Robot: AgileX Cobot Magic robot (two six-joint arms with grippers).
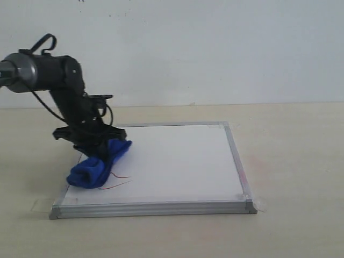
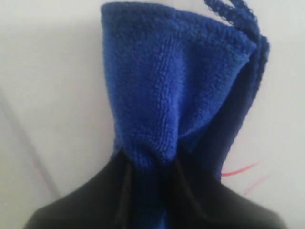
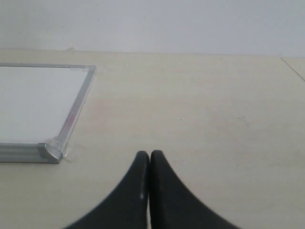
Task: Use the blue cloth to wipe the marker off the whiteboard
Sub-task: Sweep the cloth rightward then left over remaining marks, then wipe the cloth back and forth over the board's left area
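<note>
Blue cloth [image 1: 99,167] lies on whiteboard [image 1: 177,161], clamped by left fingers [image 2: 81,210]; right fingers [image 3: 128,200] pressed together.

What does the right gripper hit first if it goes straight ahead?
Nothing close: right gripper points over bare table; whiteboard lies off to the side. Probably the far wall; depth unclear.

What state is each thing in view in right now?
left tool, shut on the blue cloth.
blue cloth, bunched, free end resting on the whiteboard.
whiteboard, flat on the table, mostly clean.
marker, red strokes showing beside the blue cloth, not yet wiped.
right tool, shut, empty, off the whiteboard over the table.
</note>
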